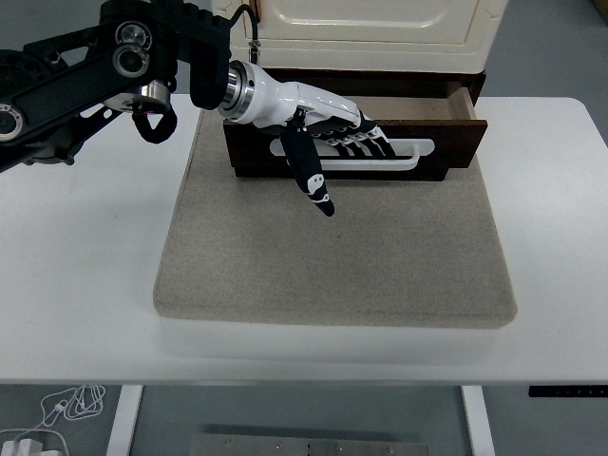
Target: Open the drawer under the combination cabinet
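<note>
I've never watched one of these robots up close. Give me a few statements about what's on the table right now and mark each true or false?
1. The brown drawer is pulled partly out from under the cream cabinet. True.
2. The left hand has its fingers hooked in the drawer's white handle. True.
3. The cabinet stands directly on the bare white table. False: it stands at the far edge of a grey mat lying on the table.
4. Both robot arms reach over the table. False: only the left arm shows.
5. The drawer's handle is black. False: it is white.
</note>
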